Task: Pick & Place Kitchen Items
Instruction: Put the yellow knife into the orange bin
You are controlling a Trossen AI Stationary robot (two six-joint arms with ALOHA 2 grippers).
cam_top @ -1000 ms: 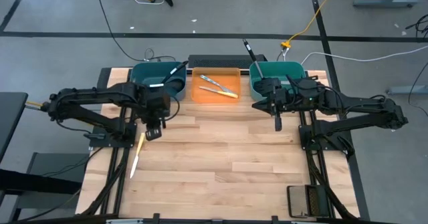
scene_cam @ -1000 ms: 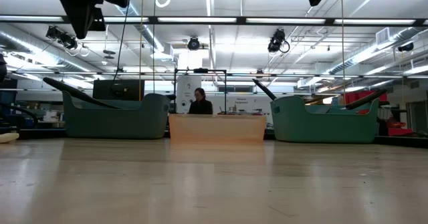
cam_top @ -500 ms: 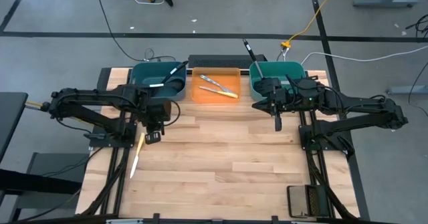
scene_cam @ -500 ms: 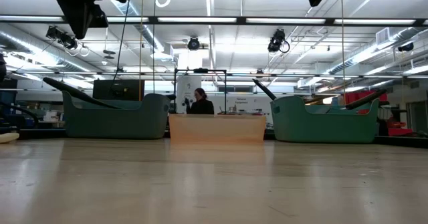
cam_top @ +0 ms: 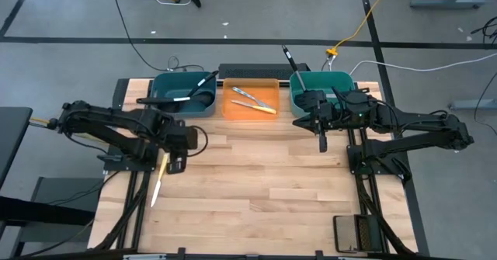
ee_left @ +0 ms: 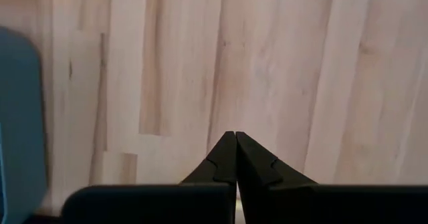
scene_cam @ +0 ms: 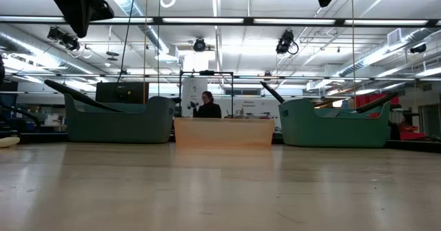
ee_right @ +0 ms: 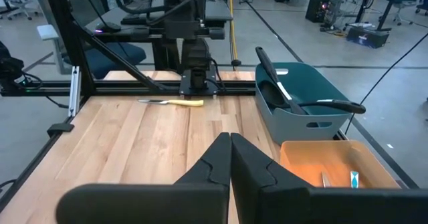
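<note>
likely light, rigid and slick, the yellow-handled knife (cam_top: 158, 178) just beside the closed, empty left gripper (cam_top: 175, 164) suits a mid-handle grasp.

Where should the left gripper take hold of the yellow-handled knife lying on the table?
Probably at the yellow handle of the knife, coming straight down. It lies flat, alone near the table's left edge, beside the shut left gripper, so the fingers could straddle the handle's thin width.
</note>
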